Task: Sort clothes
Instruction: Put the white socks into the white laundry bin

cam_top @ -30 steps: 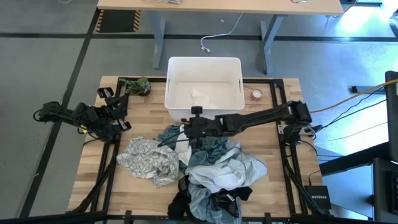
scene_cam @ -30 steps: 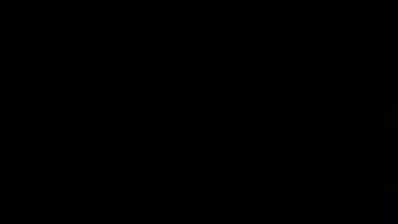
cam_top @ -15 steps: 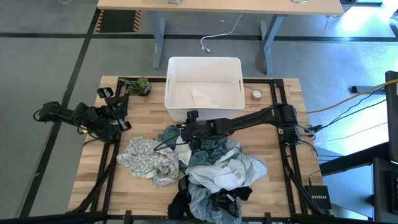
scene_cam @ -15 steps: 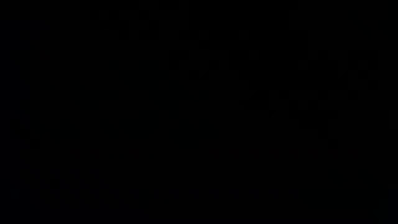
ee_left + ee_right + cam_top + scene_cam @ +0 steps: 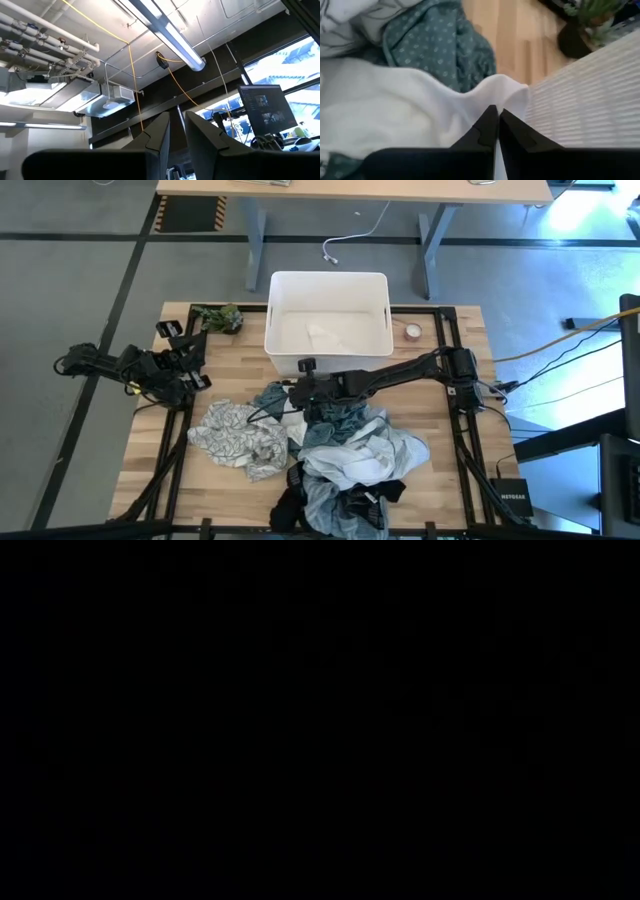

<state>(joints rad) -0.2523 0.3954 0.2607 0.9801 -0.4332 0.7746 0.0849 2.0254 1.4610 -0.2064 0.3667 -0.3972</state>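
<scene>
The clothes lie in a heap [image 5: 330,450] on the wooden table. They include a grey-white patterned garment [image 5: 235,435], a teal dotted one [image 5: 435,45], a white one [image 5: 395,105], pale blue ones [image 5: 400,445] and black ones [image 5: 350,500]. My right gripper [image 5: 298,390] reaches from the table's right to the heap's far left part, just in front of the white bin [image 5: 328,325], and is shut on the white garment. My left gripper [image 5: 177,132] waits at the table's left edge [image 5: 190,350]. It points up at the ceiling and is open by a narrow gap. The low view is black. My right gripper pinches a raised fold of the white garment [image 5: 496,92] between its two fingertips. The fingers come from the table's right, slanting down. The cloth stands up in a small peak at the fingers, and the rest of it lies slack on the heap.
The white bin holds a pale cloth [image 5: 325,335], and its ribbed wall [image 5: 580,100] is close beside my right gripper. A green-brown lump [image 5: 218,318] sits at the far left and a small tape roll [image 5: 412,332] right of the bin. Bare wood [image 5: 160,440] lies left of the heap.
My right gripper has moved a little toward the table's left edge along the bin's front, and its arm has stretched further across the table. The heap has stayed much as it was.
</scene>
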